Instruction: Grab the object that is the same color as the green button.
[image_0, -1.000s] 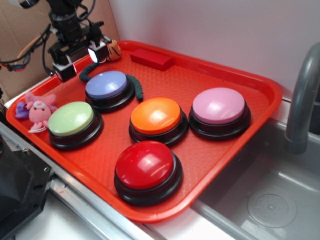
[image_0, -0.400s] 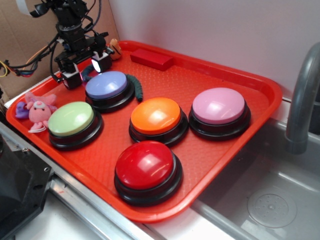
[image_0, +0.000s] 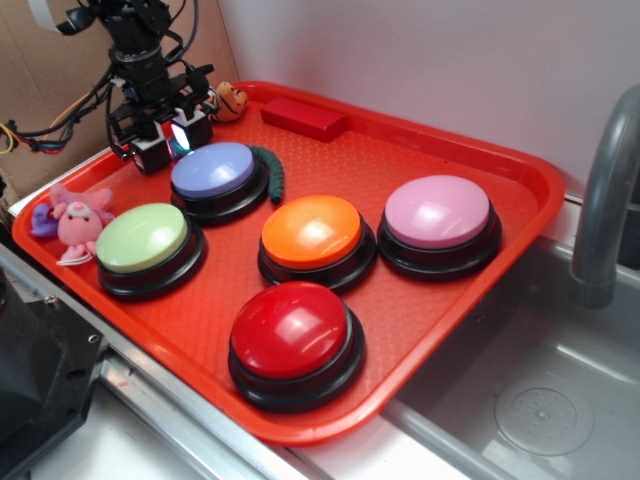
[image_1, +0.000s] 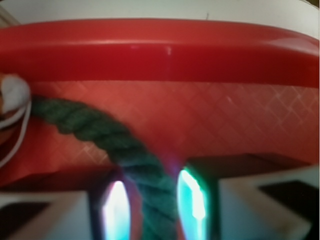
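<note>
The green snake toy (image_0: 273, 172) curls behind the lilac button (image_0: 213, 168) at the back left of the red tray (image_0: 520, 165); most of it is hidden there. My gripper (image_0: 170, 148) stands low over its left end. In the wrist view the twisted green rope (image_1: 95, 127) runs from the left and passes between my two glowing pads (image_1: 192, 200), where my gripper (image_1: 150, 210) is shut on it, with only a thin sliver showing at the left pad. The pale green button (image_0: 142, 237) sits at the tray's front left.
Orange (image_0: 312, 228), pink (image_0: 438, 210) and red (image_0: 290, 328) buttons fill the tray. A tiger plush (image_0: 230, 98) and a red block (image_0: 305, 117) lie along the back rim (image_1: 160, 50). A pink plush (image_0: 80, 215) sits at the left edge. A faucet (image_0: 605, 200) and sink (image_0: 540, 400) are at right.
The gripper has come down over the snake's left end and its fingers have drawn together around it. The part of the snake left of the lilac button is now covered by the gripper.
</note>
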